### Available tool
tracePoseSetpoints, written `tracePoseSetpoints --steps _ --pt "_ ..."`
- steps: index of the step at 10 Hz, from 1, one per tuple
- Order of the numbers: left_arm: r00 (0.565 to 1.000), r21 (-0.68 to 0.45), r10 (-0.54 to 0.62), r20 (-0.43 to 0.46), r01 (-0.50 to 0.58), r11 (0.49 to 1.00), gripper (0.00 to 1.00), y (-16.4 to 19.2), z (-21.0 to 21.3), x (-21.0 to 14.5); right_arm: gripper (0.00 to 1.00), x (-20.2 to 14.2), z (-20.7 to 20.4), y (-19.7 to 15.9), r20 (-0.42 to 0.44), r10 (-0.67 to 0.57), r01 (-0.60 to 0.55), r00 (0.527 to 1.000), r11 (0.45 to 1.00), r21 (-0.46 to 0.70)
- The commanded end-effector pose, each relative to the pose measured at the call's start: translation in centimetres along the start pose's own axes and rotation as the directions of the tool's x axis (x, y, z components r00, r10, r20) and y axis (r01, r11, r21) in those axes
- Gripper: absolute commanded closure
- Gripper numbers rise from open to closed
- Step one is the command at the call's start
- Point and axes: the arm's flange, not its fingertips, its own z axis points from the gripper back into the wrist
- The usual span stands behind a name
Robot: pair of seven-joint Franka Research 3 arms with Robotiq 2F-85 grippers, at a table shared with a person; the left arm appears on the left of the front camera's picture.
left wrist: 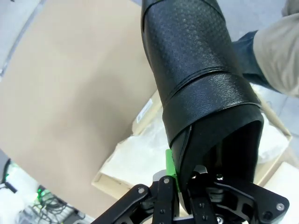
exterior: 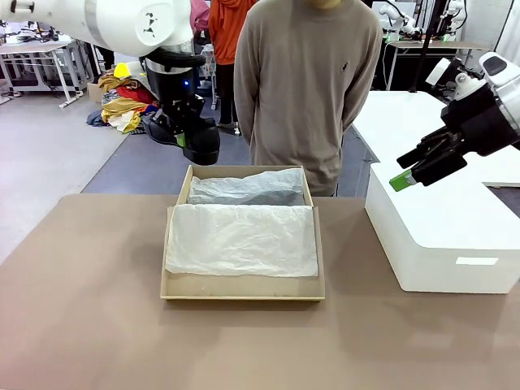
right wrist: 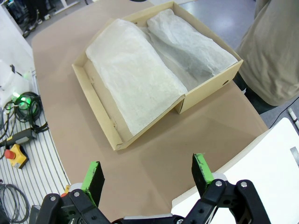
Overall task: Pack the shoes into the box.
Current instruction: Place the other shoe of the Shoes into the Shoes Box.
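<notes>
One glossy black shoe (left wrist: 201,74) hangs in the air with my left gripper (left wrist: 180,176) shut on the rim of its opening. In the front view the shoe (exterior: 210,145) and left gripper (exterior: 185,136) hover just above the far left corner of the box (exterior: 244,171). The tan box (right wrist: 210,91) lies open mid-table with its lid folded flat toward me, and both halves are lined with white tissue paper (exterior: 242,240). My right gripper (exterior: 413,172) stands open in the air at the right; between its green pads (right wrist: 202,170) there is nothing.
A large white box (exterior: 443,236) stands on the table's right side, under my right gripper. A person (exterior: 307,89) stands at the far edge behind the tan box, hands behind the back. Bare brown tabletop (exterior: 89,317) surrounds the box.
</notes>
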Motion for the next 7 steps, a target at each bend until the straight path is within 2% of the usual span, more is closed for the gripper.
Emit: tracePoseSetpoints --steps 1,7 --pt "1.000 0.001 -0.006 0.006 0.006 1.000 1.00 0.51 0.41 0.63 0.00 0.04 -0.02 -0.09 0.017 0.005 -0.006 1.000 1.000 0.012" --pt "1.000 0.005 0.003 -0.001 -0.003 1.000 1.00 0.05 -0.26 0.34 0.00 0.04 -0.02 -0.09 0.017 0.005 -0.006 1.000 1.000 0.012"
